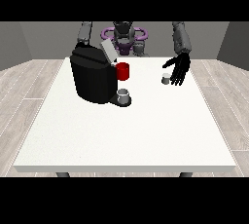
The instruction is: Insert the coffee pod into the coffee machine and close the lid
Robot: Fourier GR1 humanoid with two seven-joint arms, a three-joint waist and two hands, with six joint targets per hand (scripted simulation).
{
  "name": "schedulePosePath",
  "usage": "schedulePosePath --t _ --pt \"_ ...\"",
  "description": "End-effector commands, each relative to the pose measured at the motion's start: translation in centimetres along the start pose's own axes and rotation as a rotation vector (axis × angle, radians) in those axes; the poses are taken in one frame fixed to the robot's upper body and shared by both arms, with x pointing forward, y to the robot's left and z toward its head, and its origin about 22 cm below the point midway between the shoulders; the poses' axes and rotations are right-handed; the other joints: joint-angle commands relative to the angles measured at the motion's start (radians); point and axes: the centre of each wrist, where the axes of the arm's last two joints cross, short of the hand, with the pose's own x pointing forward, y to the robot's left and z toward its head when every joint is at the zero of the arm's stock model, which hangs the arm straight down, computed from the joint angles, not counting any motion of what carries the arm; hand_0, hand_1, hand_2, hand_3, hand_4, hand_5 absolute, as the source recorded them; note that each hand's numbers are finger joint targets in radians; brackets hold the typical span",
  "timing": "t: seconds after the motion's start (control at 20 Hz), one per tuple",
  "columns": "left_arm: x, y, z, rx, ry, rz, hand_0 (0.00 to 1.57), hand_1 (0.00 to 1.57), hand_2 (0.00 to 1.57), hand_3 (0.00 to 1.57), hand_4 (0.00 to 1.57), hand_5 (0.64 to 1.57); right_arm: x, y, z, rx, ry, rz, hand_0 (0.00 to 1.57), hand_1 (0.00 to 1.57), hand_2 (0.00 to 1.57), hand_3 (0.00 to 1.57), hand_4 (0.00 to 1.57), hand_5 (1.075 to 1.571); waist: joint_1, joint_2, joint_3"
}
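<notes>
**Pod still sitting on the table, lid up**

White table (126, 140) fills most of the front view, and its near half is bare surface running right up to the camera-side edge.

Going left to right: the black coffee machine (93, 77) sits on the left half of the table, towards the far side. It's a chunky dark block, and its grey lid (108, 51) is tilted up and open at the top right corner. Behind the machine an arm comes down at the view's left, but the hand on that side is hidden behind the machine body, so no way to say what its fingers are doing.

Just right of the machine's front there's a red part (123, 71) sticking out, looks like the brew head or pod holder, can't tell which. Below that, a small grey cup (124, 96) stands on the machine's dark base.

Further right, well apart from the machine, the coffee pod (166, 78) sits upright on the table, small and pale grey. The hand at the view's right (178, 69) hangs just beside it, fingers spread apart and pointing down, thumb towards the pod. Whether it's actually touching the pod, can't tell.
</notes>
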Motion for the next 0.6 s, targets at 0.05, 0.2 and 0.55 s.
schedulePosePath --t 0.05,0.2,0.55 --pt "1.2 -2.9 -1.8 0.014 -0.022 -0.038 0.95 0.95 0.97 0.66 0.0 1.571 -2.5 1.0 0.5 0.002 0.036 0.006 0.0 0.0 0.0 0.0 0.0 1.571 0.025 -0.023 0.0002" --pt "0.9 -2.5 -1.7 0.029 -0.043 -0.178 0.89 0.89 0.96 0.82 0.38 1.571 -1.8 1.4 0.4 0.006 0.072 -0.003 0.0 0.0 0.0 0.0 0.0 1.571 0.006 -0.028 0.0001" --pt "0.4 -4.4 -1.8 -0.09 0.005 -0.349 0.76 0.76 0.95 0.81 0.34 1.571 -2.5 1.1 0.6 0.037 0.093 -0.006 0.0 0.0 0.0 0.0 0.0 1.571 -0.012 -0.076 0.0004"
